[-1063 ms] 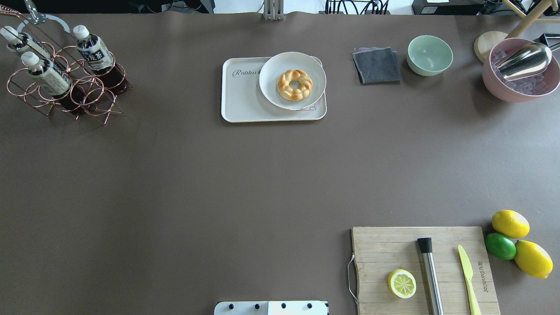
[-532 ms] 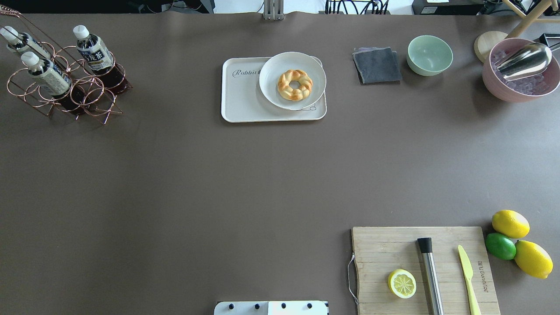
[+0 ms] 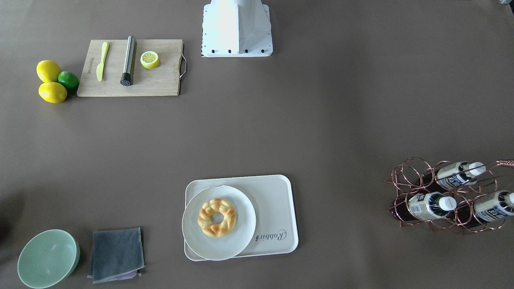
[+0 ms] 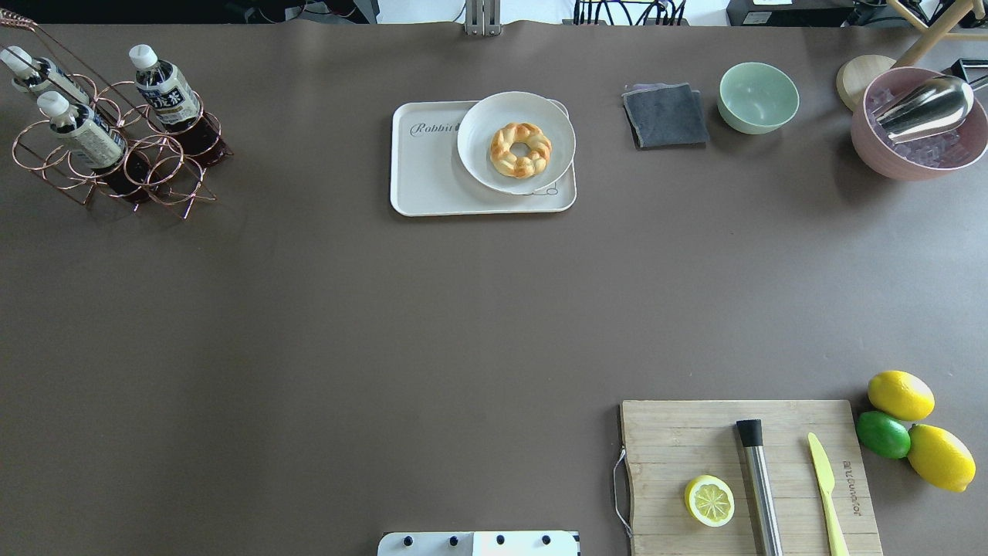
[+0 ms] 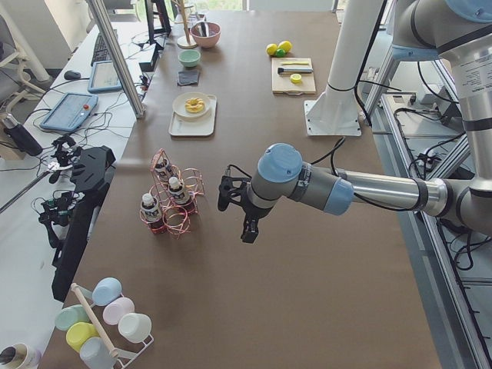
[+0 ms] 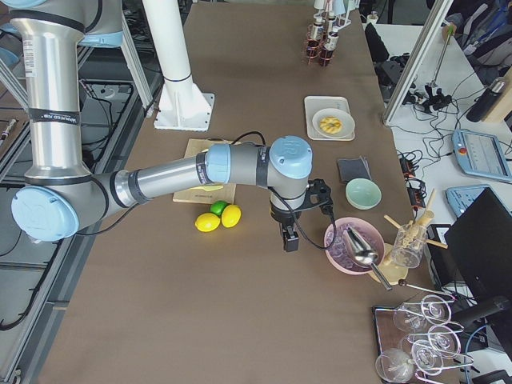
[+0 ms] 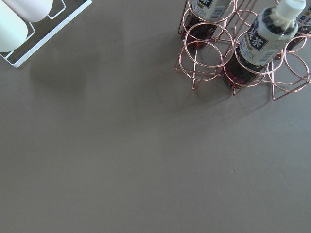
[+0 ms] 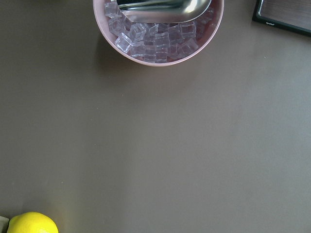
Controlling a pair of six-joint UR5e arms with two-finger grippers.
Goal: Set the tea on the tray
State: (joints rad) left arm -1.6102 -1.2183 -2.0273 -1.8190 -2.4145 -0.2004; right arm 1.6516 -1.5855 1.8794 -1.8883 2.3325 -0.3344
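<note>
Three tea bottles stand in a copper wire rack (image 4: 116,154) at the table's far left: one at the rack's right (image 4: 164,86), one in front (image 4: 81,130), one behind (image 4: 37,71). They also show in the front view (image 3: 427,203) and the left wrist view (image 7: 268,38). The cream tray (image 4: 432,174) marked "Rabbit" lies mid-table at the back, also seen in the front view (image 3: 277,200). My left gripper (image 5: 247,233) hangs beside the rack, nearer the table's left end. My right gripper (image 6: 289,239) hangs near the pink bowl. Both are open.
A white plate (image 4: 515,108) with a braided donut (image 4: 520,149) covers the tray's right part. A grey cloth (image 4: 665,116), green bowl (image 4: 758,96) and pink ice bowl (image 4: 918,143) with a scoop stand at the back right. A cutting board (image 4: 749,479) and lemons (image 4: 900,394) lie front right.
A shiny metal object behind the rack at the far left corner, seen a second ago, has gone from the overhead view. Nothing on the table has moved.
</note>
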